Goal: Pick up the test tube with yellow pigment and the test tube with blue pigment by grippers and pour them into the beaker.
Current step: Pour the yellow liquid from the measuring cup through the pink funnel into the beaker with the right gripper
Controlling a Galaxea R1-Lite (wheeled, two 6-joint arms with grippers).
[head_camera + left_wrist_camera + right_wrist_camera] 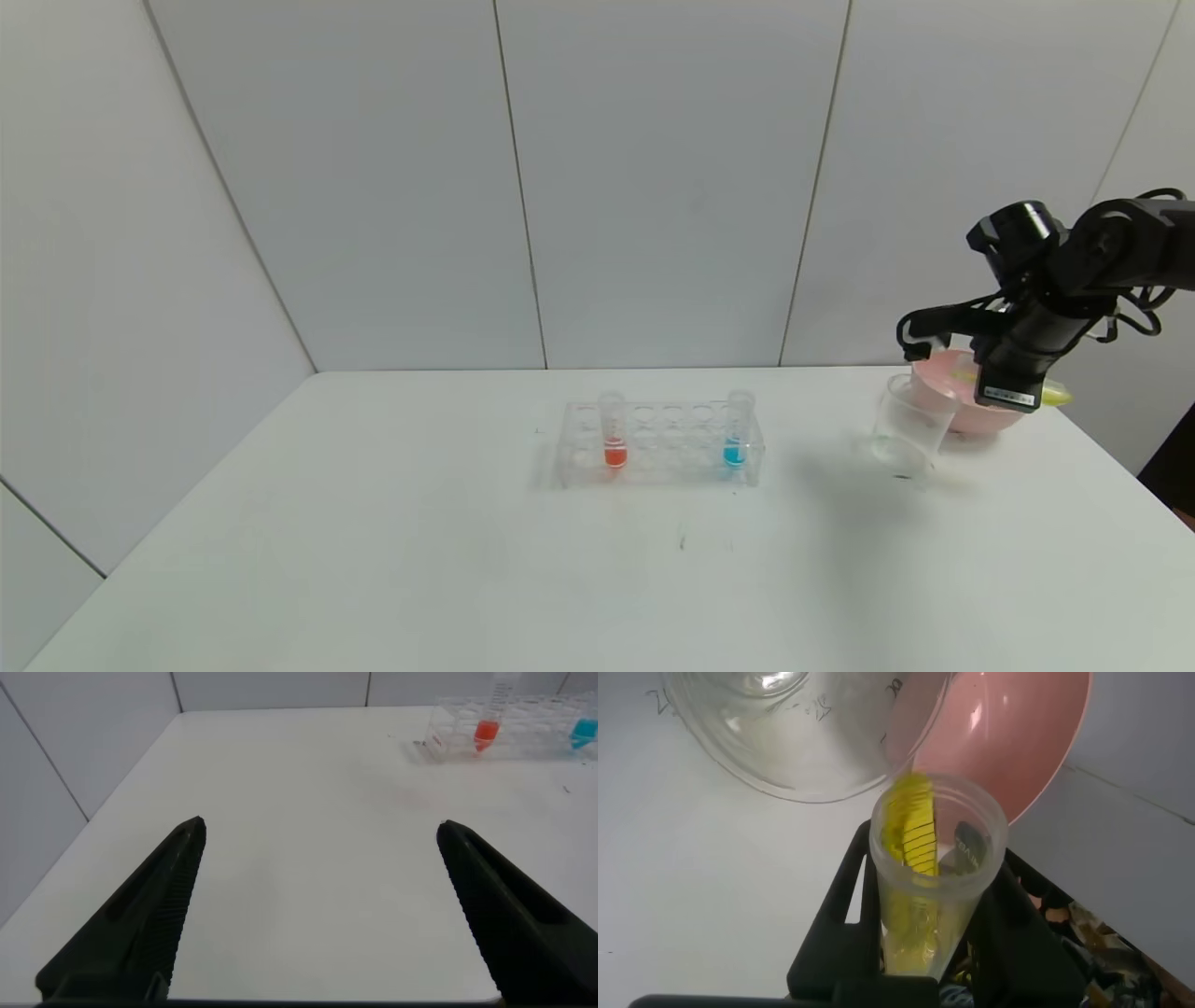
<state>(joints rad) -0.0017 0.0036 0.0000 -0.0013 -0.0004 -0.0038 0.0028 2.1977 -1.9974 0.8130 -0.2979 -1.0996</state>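
My right gripper (pixel 1006 390) is shut on the test tube with yellow pigment (pixel 934 859), held tilted over the pink bowl (pixel 971 415). The tube's yellow end (pixel 1055 397) sticks out to the right of the fingers. In the right wrist view its open mouth faces the beaker (pixel 803 737) and the bowl's rim. The clear beaker (pixel 910 425) stands just left of the bowl. The test tube with blue pigment (pixel 737 431) stands upright in the rack's right end, also seen in the left wrist view (pixel 584 735). My left gripper (pixel 320 831) is open and empty over bare table, out of the head view.
The clear tube rack (pixel 663 448) sits mid-table with an orange-red tube (pixel 613 431) at its left end. The pink bowl (pixel 1008 737) is near the table's far right corner. White wall panels stand behind the table.
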